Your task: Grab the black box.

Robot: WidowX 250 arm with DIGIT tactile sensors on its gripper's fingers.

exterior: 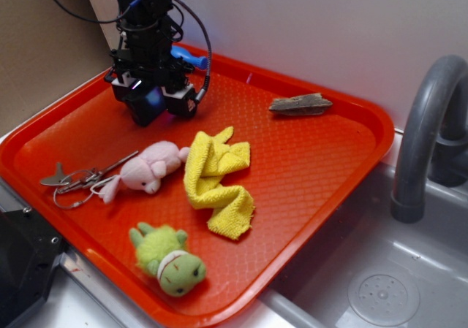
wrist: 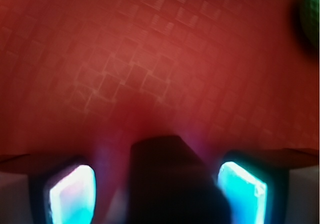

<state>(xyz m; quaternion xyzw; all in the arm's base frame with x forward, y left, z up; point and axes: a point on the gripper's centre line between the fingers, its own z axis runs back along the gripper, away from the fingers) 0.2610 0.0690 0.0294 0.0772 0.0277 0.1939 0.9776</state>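
An orange tray lies beside a sink with a grey faucet. At the tray's back left corner the gripper stands low over the surface; its jaws are apart. A pink plush toy lies near metal keys. Beside it is a crumpled yellow cloth. A green plush toy lies near the front edge. A piece of wood lies at the back.

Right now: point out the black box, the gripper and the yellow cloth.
black box (wrist: 167, 176): wrist view, top face.
gripper (exterior: 155, 105): exterior view, between fingertips.
yellow cloth (exterior: 216, 182): exterior view, middle fold.
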